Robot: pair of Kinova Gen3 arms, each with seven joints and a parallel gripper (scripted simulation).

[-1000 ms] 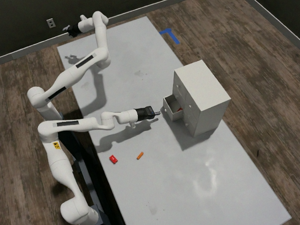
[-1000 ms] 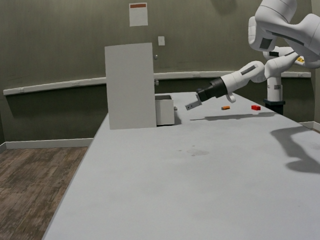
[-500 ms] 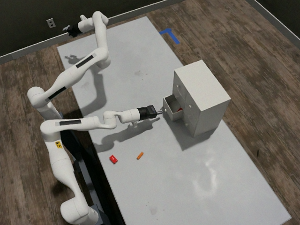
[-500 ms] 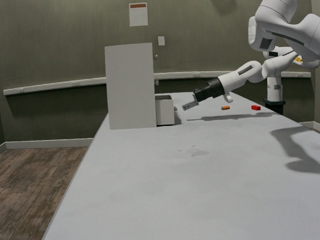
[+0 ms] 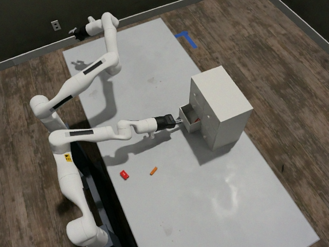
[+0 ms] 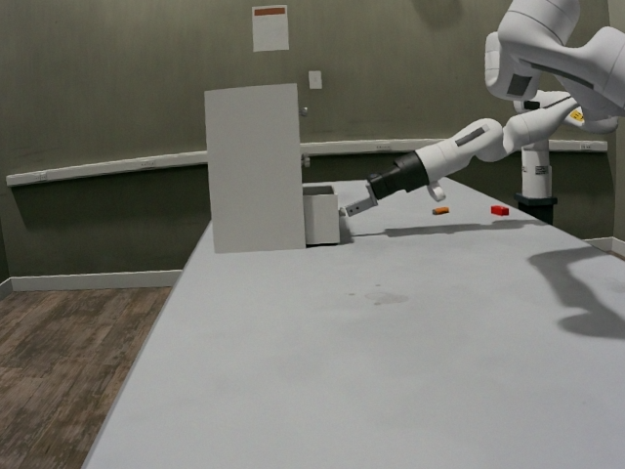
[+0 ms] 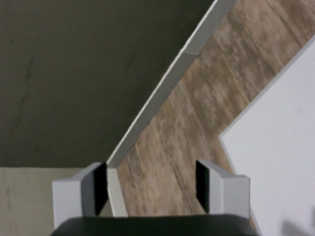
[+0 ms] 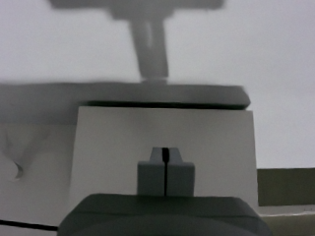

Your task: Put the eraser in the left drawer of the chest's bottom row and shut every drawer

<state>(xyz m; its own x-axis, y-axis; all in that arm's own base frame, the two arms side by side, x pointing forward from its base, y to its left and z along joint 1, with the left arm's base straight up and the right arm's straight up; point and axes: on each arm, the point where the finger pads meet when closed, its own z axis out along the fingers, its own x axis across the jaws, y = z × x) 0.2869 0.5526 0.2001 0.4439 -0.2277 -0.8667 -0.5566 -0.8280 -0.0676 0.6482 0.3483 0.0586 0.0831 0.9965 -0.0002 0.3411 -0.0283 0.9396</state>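
From the top, the chest (image 5: 222,92) (image 6: 256,169) stands along the tabletop's long edge farthest from the arm bases, its bottom-row left drawer (image 5: 194,127) (image 6: 322,218) (image 8: 115,147) pulled out toward the opposite long edge. Something red shows inside, near the back; I take it to be the eraser (image 5: 197,120), though too little is visible to be sure. An orange stick (image 5: 153,171) (image 6: 440,210) lies on the table, and a red block (image 5: 124,174) (image 6: 499,210) sits closer to the base-side long edge; both belong there. The right gripper (image 5: 179,121) (image 6: 348,210) (image 8: 164,164) is right at the drawer front, while the left gripper (image 5: 72,31) (image 7: 152,180) hangs beyond the tabletop's corner on the base side, at the end by the wall outlet. In the exterior view the right fingertips meet the drawer's knob (image 6: 342,212) or stop just short; I cannot tell which. The step looks like the closing push. Tilted fingertips could slide off the small round knob, and an off-centre push could skew the drawer and jam it, or shove the chest toward the far edge. The left wrist view shows that pincer spread, nothing between its fingers. The right wrist view shows the other pressed together, pinching nothing, before the drawer front; backing away with the knob snagged could drag out the stopless drawer.

We've brought the right tool (image 5: 181,121) (image 6: 347,212) (image 8: 164,164) forward in two visible steps – over the last second its tips went from short of the open drawer (image 5: 185,123) (image 6: 322,218) (image 8: 113,147) to right at its knob (image 6: 342,212). Exterior gap has closed up; we can't confirm contact. Our right arm (image 5: 101,134) (image 6: 534,124) reaches further chestward – elbow and yellow label (image 5: 68,157) (image 6: 576,115) shifted that way, arm's shadow (image 5: 148,146) (image 6: 419,231) too.
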